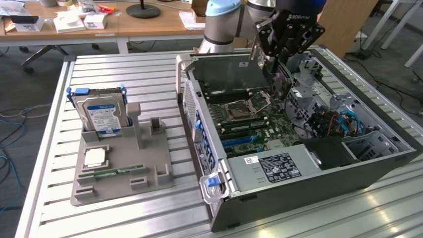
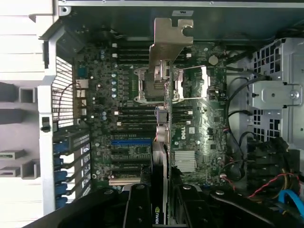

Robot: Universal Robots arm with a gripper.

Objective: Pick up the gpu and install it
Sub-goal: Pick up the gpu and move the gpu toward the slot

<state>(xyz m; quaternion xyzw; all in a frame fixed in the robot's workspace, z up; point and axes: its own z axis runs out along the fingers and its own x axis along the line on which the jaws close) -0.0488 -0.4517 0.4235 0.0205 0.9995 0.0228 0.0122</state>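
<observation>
**A:** Holding the gpu (image 2: 162, 133) edge-on above the motherboard (image 2: 118, 118), inside the open case (image 1: 330, 173). Gripper (image 1: 278, 59) clamped on its upper edge. Step: carry-in, not seated.

**B:** Card runs crosswise to the blue slot (image 2: 130, 141). Seating likely calls for lining them up.

gpu (image 2: 162, 142) end hidden between claw (image 2: 161, 206) fingers; arm (image 1: 223, 20) cut by exterior view's top edge
</observation>
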